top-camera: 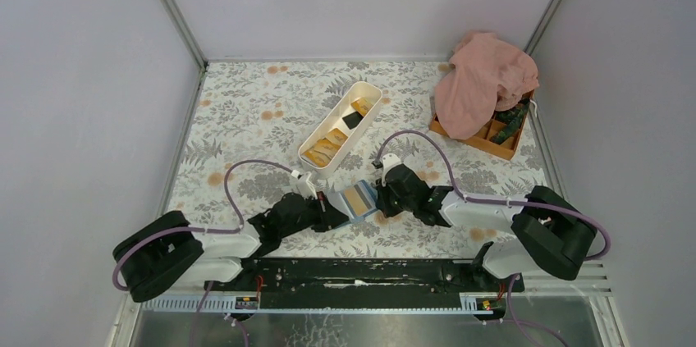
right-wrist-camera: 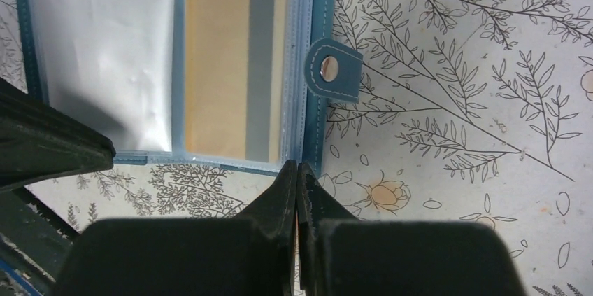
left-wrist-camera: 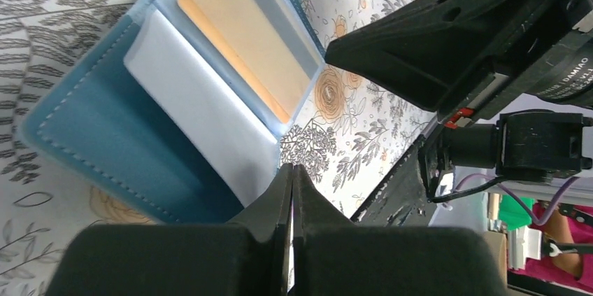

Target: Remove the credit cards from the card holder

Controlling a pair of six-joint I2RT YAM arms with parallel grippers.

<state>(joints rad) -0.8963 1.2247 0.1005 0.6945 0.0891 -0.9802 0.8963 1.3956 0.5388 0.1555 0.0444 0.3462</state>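
Pale walls (top-camera: pixel 82 76) enclose a floral-patterned desk (top-camera: pixel 246 117). At lower centre the blue card holder (top-camera: pixel 359 199) lies open, with an orange-yellow credit card (right-wrist-camera: pixel 217 72) in its clear sleeve. The left pincer (left-wrist-camera: pixel 292 173) and right pincer (right-wrist-camera: pixel 298 170) flank it, both clenched, their tips at its edges. Farther up, a white tray (top-camera: pixel 367 86) holds more cards (top-camera: pixel 324 148). At upper right a pink cloth (top-camera: pixel 484 80) drapes an orange box (top-camera: pixel 492 140).

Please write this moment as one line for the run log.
card holder: lies open | orange card: inside holder | left gripper: shut at holder edge | right gripper: shut at holder edge
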